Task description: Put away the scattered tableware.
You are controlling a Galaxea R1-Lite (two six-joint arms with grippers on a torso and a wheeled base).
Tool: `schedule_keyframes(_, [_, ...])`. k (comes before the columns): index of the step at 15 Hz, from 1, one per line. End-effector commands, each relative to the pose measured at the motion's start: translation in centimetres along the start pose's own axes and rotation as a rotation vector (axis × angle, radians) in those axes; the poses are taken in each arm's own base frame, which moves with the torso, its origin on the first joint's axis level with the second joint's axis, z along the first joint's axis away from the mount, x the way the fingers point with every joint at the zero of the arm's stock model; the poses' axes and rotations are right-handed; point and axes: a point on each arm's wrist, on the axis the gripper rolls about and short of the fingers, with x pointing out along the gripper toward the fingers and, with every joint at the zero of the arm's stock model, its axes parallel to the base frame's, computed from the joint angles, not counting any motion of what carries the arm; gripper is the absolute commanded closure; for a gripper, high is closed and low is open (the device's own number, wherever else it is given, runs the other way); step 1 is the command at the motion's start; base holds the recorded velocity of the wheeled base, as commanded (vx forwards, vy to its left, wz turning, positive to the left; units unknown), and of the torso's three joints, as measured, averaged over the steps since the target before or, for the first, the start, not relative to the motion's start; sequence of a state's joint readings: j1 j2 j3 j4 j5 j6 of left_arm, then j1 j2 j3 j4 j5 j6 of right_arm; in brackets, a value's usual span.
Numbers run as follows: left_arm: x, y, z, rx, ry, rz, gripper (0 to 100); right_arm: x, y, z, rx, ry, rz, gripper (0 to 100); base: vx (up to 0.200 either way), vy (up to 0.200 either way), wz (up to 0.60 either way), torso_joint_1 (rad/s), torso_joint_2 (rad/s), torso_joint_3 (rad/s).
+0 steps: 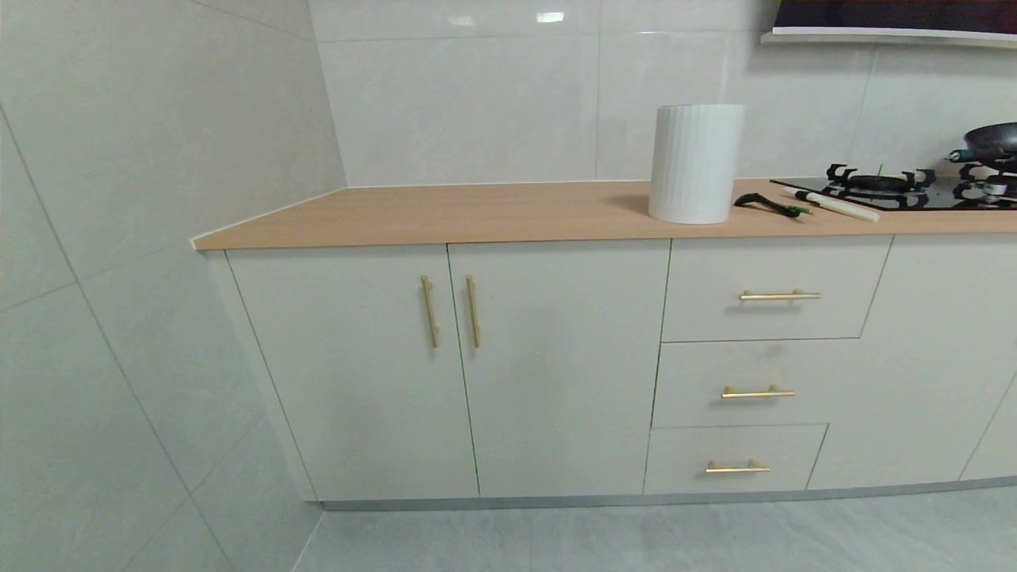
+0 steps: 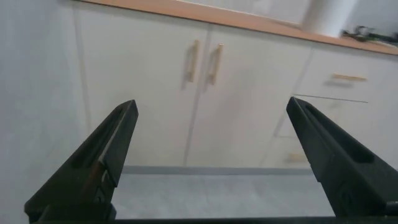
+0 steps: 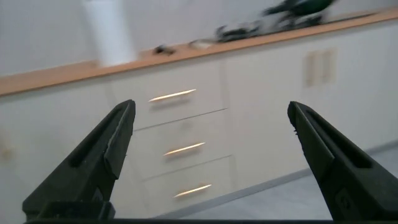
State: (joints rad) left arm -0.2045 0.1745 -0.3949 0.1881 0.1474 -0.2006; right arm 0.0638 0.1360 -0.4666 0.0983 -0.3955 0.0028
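On the table, far toward my right, the scattered tableware lies just beside a tall white ribbed holder. There is a black-handled utensil and a pale-handled one. They lie close together, and the pale one reaches the edge of the hob. I cannot tell what kind of utensils they are.

My left jaws and my right jaws are both spread wide and hold nothing. The left jaws face the two cabinet doors and the right jaws face the drawers. Both hang below the table's top, well apart from the tableware.

The first risk, as I judge it, is the rise. An arm coming up this near the cabinet front could strike the table's edge or catch a drawer handle.

The second is the holder. It looks tall and probably light, and it stands between most of me and the utensils, so a careless sweep of my right arm could tip it.

The third is the grasp itself. The utensils lie flat and thin, so my jaws may scrape the table and skid one onto the hob grate. They may also pinch both at once, because the two lie so close.

Last, I cannot tell whether the holder or a drawer is the intended home, and a wrong guess wastes the carry.
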Motion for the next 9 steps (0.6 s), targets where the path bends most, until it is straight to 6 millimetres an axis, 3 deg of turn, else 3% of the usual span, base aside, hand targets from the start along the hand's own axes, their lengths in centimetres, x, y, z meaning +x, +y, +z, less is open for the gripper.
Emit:
schedule_keyframes(1, [-0.4, 0.4, -2.4, 0.014, -0.025, 0.125, 0, -2.3, -0.2, -1.1, -0.035, -0.062, -0.027, 0, 0.000, 0.000, 0.00, 0.000, 0.00, 0.000])
schedule_keyframes(3, [-0.1, 0.4, -3.5, 0.023, -0.033, 0.255, 0, -2.2, -0.3, -2.2, -0.035, -0.021, -0.024, 0, 0.000, 0.000, 0.00, 0.000, 0.00, 0.000])
schedule_keyframes(5, [-0.5, 0.5, -5.4, 0.088, -0.059, 0.289, 0, -1.7, -0.1, -3.6, -0.044, 0.028, -0.041, 0, 0.000, 0.000, 0.00, 0.000, 0.00, 0.000])
schedule_keyframes(7, [-0.3, 0.7, -5.9, 0.099, -0.047, 0.317, 0, -1.5, -0.1, -4.0, -0.047, 0.042, -0.039, 0, 0.000, 0.000, 0.00, 0.000, 0.00, 0.000])
schedule_keyframes(8, [0.7, 1.3, -8.1, 0.134, -0.023, 0.358, 0, -0.7, 0.1, -6.7, -0.081, 0.136, -0.037, 0, 0.000, 0.000, 0.00, 0.000, 0.00, 0.000])
schedule_keyframes(9, [0.9, 1.4, -8.5, 0.151, -0.014, 0.356, 0, -0.6, 0.2, -7.3, -0.090, 0.157, -0.035, 0, 0.000, 0.000, 0.00, 0.000, 0.00, 0.000])
